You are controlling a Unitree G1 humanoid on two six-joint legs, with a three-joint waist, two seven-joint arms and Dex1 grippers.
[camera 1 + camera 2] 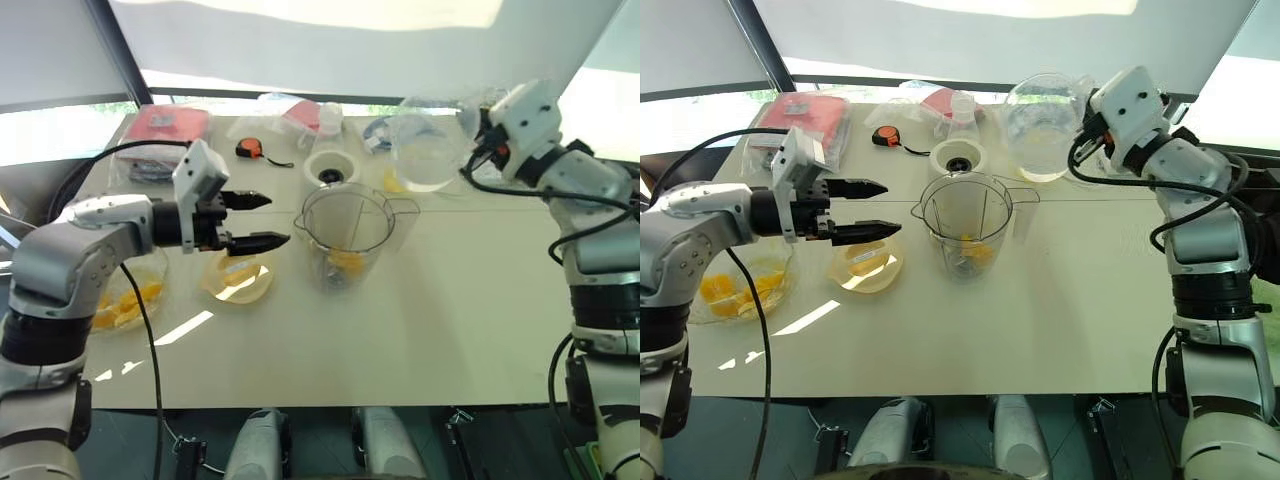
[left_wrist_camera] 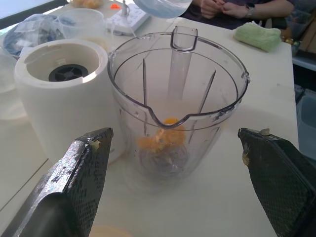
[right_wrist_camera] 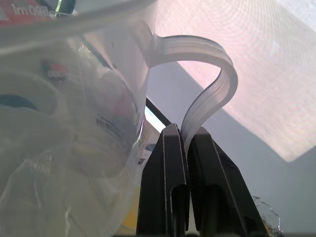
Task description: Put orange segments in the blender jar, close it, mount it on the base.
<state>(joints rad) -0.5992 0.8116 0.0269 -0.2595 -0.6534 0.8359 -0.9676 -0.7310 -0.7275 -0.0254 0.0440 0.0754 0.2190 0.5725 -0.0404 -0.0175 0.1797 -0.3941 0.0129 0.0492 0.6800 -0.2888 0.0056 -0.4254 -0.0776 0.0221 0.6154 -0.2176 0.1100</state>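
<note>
Your right wrist view shows the right gripper pinched together on the thin handle of a clear jug. Head views show the left gripper spread wide, empty, at nine o'clock of the blender jar. Orange segments lie inside; the base stands at twelve o'clock.

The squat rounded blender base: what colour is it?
White, with a dark round socket on top; clearest in the left wrist view.

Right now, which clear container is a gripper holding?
The handled jug at the far right: the right gripper pinches its handle. The blender jar and both bowls stand free on the table.
</note>
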